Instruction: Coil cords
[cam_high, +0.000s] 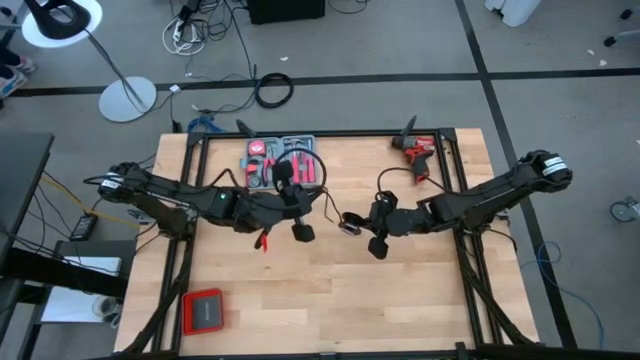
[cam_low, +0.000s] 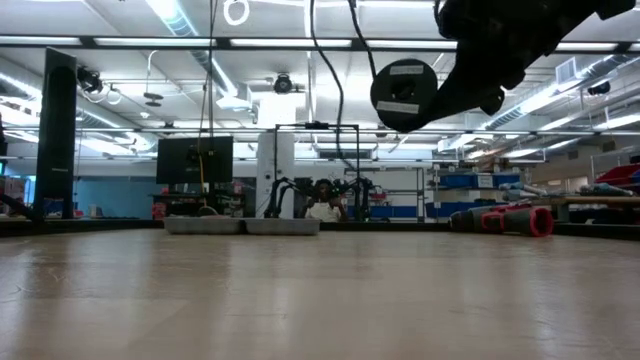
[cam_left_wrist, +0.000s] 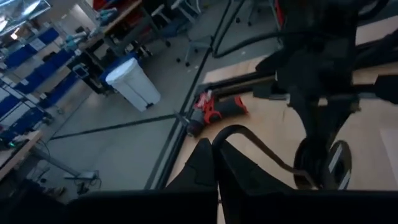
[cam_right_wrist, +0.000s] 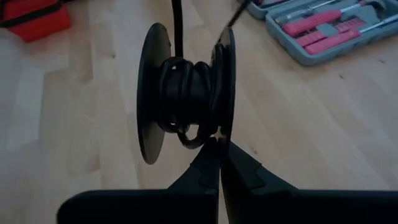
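Wooden tabletop (cam_high: 330, 290) below me, grey tool case (cam_high: 285, 160) at the far edge. From above: my left gripper (cam_high: 300, 232) and right gripper (cam_high: 378, 246) hang mid-table, a thin black cord (cam_high: 330, 205) slack between them. Low view: a spool (cam_low: 404, 95) hangs high. Left wrist: fingers together, cord arching ahead. Right wrist: fingers pinched on the spool's right flange at its lower rim, axle level. Light, limp, springy, I judge; grip near the windings.
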